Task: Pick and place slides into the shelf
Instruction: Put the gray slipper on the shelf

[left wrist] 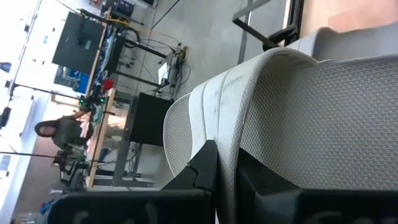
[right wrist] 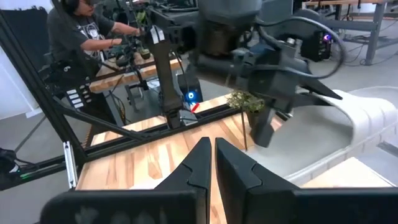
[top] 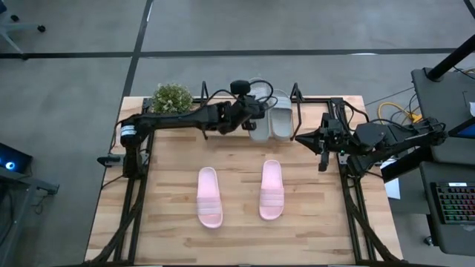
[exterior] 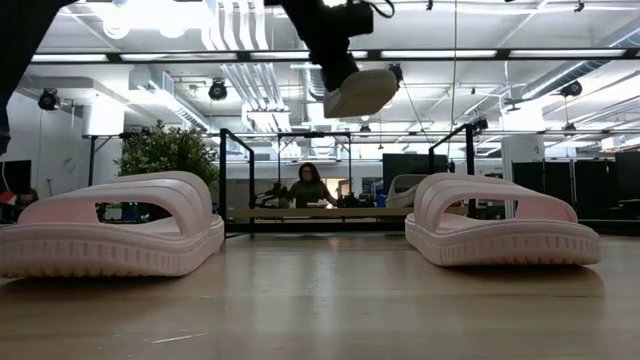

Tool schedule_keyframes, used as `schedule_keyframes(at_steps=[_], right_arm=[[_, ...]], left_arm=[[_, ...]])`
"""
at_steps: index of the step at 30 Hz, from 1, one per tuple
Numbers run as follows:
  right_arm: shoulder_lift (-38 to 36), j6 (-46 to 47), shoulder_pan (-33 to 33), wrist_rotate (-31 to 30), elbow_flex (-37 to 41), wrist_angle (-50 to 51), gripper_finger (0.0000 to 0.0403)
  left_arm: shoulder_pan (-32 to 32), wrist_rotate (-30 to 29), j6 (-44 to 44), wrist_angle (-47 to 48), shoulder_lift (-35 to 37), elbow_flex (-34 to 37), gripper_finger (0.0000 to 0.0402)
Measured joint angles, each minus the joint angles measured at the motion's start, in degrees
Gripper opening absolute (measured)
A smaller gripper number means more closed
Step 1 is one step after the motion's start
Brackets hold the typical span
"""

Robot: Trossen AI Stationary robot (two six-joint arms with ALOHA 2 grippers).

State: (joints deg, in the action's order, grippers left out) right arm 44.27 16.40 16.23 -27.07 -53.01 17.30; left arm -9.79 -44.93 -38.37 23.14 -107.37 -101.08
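The left arm reaches across the back of the wooden table (top: 171, 185), stretched out nearly level from its base at the table's left edge toward the shelf (top: 297, 95), past the small potted plant (top: 172, 97) at the back left corner. The left gripper (top: 256, 111) holds a grey slide (top: 260, 119) by its ribbed strap — in the left wrist view the two dark fingers (left wrist: 202, 171) are pinched on either side of the strap (left wrist: 249, 106), and in the low view this slide hangs tilted in the air above the shelf. A second grey slide (top: 280, 115) lies in the shelf just beside the held one, on its right. The two pale pink slides are not in the shelf: they lie flat and roughly parallel on the open table nearer the front edge, the left pink slide (top: 209, 196) and the right pink slide (top: 272, 189) a little apart from each other. The right arm waits folded at the table's right edge, its right gripper (top: 306, 137) pointing toward the shelf's right end and hovering over the table; the right wrist view shows its fingers (right wrist: 202, 165) close together with only a thin gap, gripping nothing. A person (right wrist: 78, 34) is beyond the table.
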Motion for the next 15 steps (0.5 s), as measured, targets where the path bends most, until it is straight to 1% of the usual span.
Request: schedule_keyframes(at_steps=[4, 10, 13, 15], right_arm=[[0.0, 0.0, 0.0, 0.0, 0.0, 0.0, 0.0013], [0.0, 0.0, 0.0, 0.0, 0.0, -0.4, 0.0013], [0.0, 0.0, 0.0, 0.0, 0.0, -0.8, 0.0013], [0.0, 0.0, 0.0, 0.0, 0.0, -1.1, 0.0013]], left_arm=[[-2.0, 3.4, -0.4, -1.0, -1.4, 0.1, 0.0], [-4.7, 5.4, -4.0, -4.7, -3.9, 0.1, 0.0], [-6.3, 7.3, -4.1, -5.1, -5.4, 0.2, 0.0], [-7.1, 7.6, -4.1, -5.0, -6.4, 0.2, 0.0]])
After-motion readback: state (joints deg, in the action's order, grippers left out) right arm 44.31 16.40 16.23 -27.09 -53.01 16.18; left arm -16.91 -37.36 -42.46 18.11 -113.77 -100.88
